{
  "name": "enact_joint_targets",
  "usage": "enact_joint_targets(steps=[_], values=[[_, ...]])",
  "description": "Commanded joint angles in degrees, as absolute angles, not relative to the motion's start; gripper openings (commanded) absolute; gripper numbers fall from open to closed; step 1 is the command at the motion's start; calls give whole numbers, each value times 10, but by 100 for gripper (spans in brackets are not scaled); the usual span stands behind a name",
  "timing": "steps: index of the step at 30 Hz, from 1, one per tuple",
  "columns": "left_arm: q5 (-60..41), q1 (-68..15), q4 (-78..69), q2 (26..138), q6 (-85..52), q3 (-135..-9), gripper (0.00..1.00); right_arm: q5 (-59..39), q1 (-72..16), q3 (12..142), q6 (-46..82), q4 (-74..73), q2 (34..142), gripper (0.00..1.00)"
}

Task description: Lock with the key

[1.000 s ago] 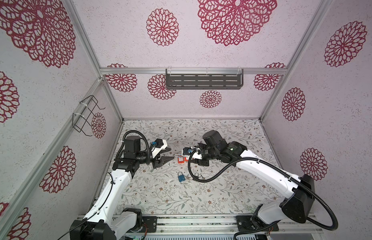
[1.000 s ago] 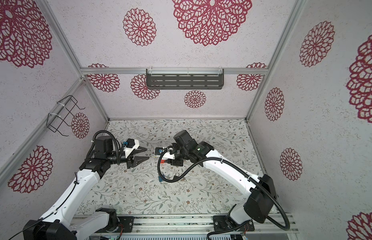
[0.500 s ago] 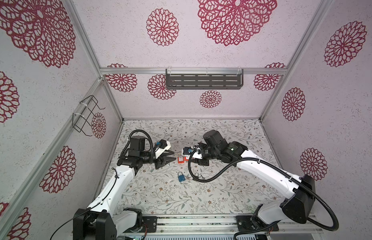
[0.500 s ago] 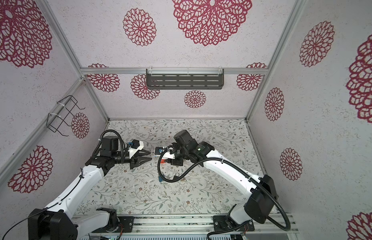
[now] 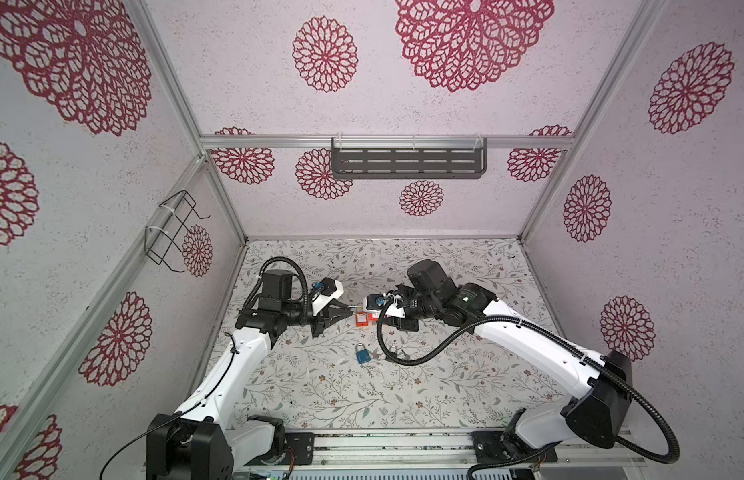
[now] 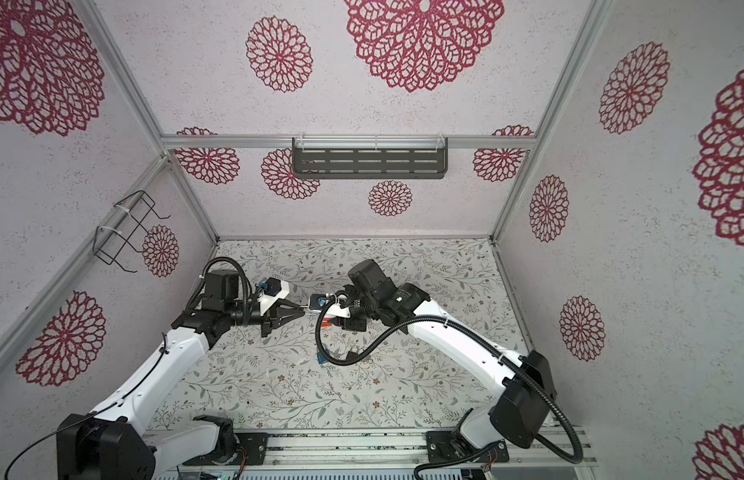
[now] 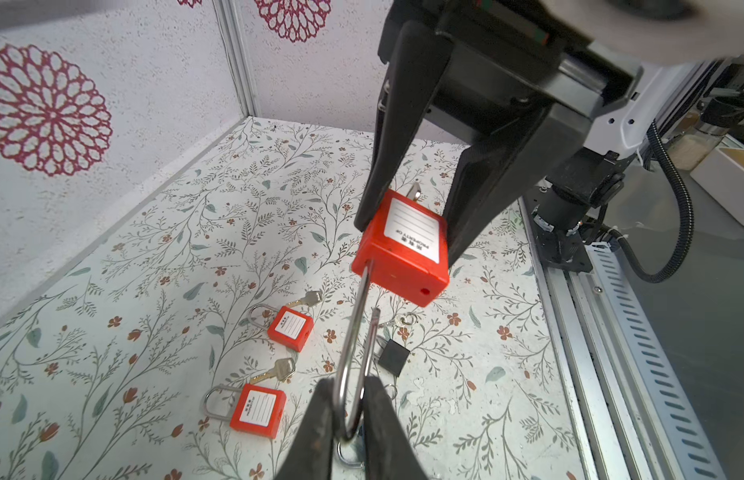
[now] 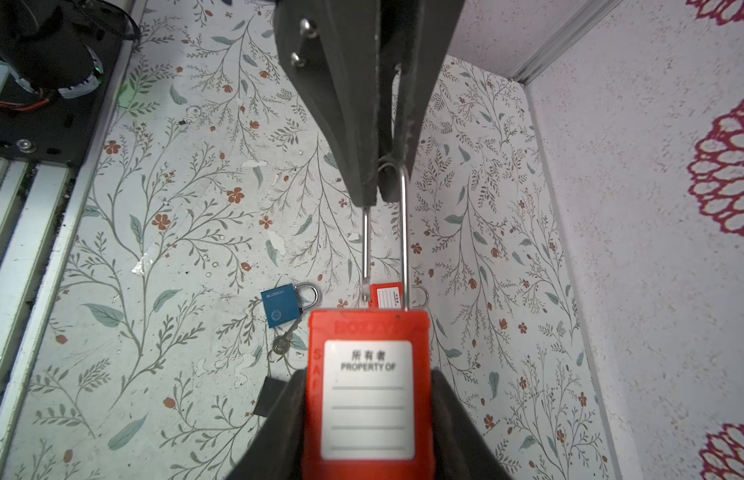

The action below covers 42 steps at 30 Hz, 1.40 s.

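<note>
A red padlock with a white label hangs above the floral floor, and my right gripper is shut on its body. Its long steel shackle stands open: one leg sits in the body and the free end stops short of it. My left gripper is closing on the shackle's bend. The silver tip of a key shows behind the lock body, between the right fingers. In both top views the two grippers meet nose to nose at mid-table, the left gripper reaching from the left.
Two more red padlocks lie on the floor below, each with a key beside it. A blue padlock with a key ring and a small black padlock lie nearer the front rail. Walls close in on three sides.
My left gripper has edged right at the held padlock and begun closing on its shackle. The right arm and the padlock have stayed still.
</note>
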<state>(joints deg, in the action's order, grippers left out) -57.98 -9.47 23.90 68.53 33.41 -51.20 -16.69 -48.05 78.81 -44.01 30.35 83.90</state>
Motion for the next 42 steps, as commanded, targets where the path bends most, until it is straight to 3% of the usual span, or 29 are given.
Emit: enact_joint_targets(steps=[1, 5, 6, 8, 12, 15, 32, 42], values=[[-603, -104, 258, 694, 345, -534, 12, -163, -478, 795, -447, 282, 817, 19], [-607, -106, 278, 701, 358, -545, 3, -153, -477, 792, -448, 270, 816, 23], [-609, -106, 285, 703, 361, -549, 1, -147, -478, 790, -447, 266, 815, 28], [-611, -107, 300, 705, 371, -556, 0, -133, -477, 787, -450, 260, 813, 48], [-612, -107, 306, 702, 372, -562, 0, -104, -477, 788, -465, 277, 810, 64], [-614, -107, 303, 695, 366, -562, 0, -98, -475, 786, -469, 291, 800, 68], [-606, -136, 240, 666, 337, -536, 0, -212, -440, 824, -448, 403, 815, 59], [-599, -155, 240, 667, 343, -535, 0, -218, -440, 838, -445, 406, 834, 43]])
